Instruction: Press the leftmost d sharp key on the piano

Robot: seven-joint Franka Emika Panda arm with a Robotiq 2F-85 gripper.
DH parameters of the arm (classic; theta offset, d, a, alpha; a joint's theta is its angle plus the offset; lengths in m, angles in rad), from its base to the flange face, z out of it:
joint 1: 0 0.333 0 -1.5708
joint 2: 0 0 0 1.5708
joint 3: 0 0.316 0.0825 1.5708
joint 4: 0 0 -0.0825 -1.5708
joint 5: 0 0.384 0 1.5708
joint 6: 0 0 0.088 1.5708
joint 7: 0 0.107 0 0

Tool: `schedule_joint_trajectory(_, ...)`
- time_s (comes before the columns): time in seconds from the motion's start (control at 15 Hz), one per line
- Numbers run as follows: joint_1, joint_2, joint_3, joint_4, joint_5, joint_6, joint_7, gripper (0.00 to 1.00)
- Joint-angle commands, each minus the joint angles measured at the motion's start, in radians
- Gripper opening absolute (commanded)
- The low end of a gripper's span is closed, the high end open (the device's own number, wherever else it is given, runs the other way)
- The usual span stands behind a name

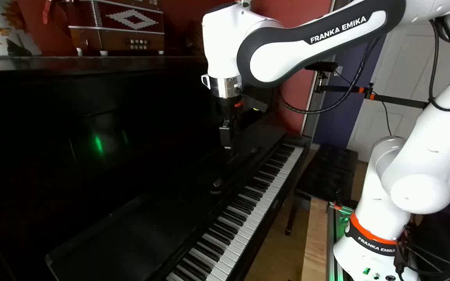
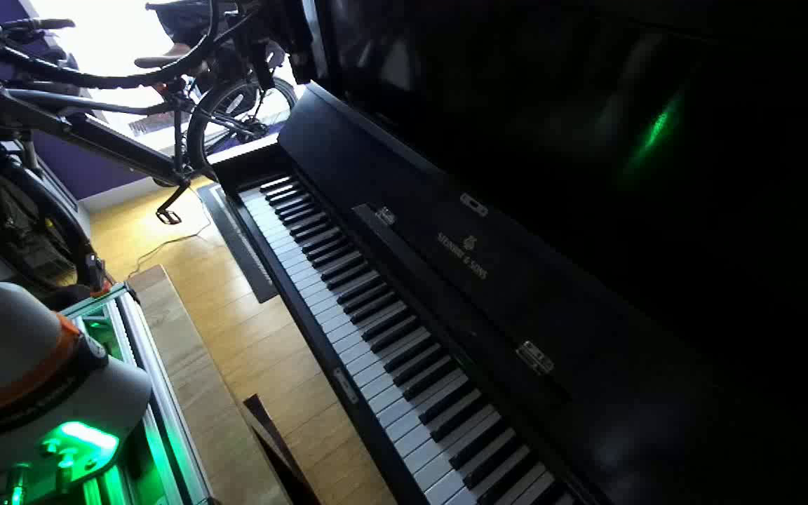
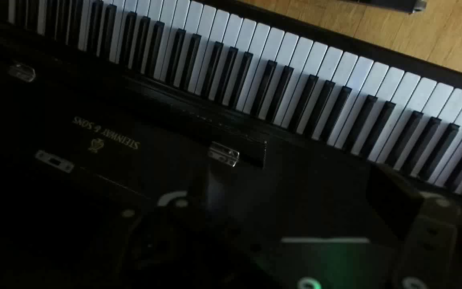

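Observation:
The glossy black piano fills much of both exterior views. Its row of white and black keys runs along the front and crosses the top of the wrist view. The low end of the keys shows at the far end in an exterior view; single black keys there are too small to name. My gripper points down above the fallboard, behind the keys, touching nothing. In the wrist view the dark gripper has its fingers apart with nothing between them; the left finger is hard to make out.
The folded fallboard with metal hinges lies behind the keys. The tall front panel rises behind it. An accordion stands on the piano top. A black bench and a bicycle stand near the piano.

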Motion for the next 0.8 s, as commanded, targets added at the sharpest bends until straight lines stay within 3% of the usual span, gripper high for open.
schedule_joint_trajectory(0.0, 0.029, 0.003, -0.026, 0.002, -0.008, -0.004, 0.008, 1.00)
schedule_joint_trajectory(0.33, 0.029, 0.003, -0.026, 0.002, -0.008, -0.004, 0.008, 1.00)
schedule_joint_trajectory(0.73, 0.154, 0.074, 0.028, -0.001, 0.086, 0.005, -0.043, 1.00)
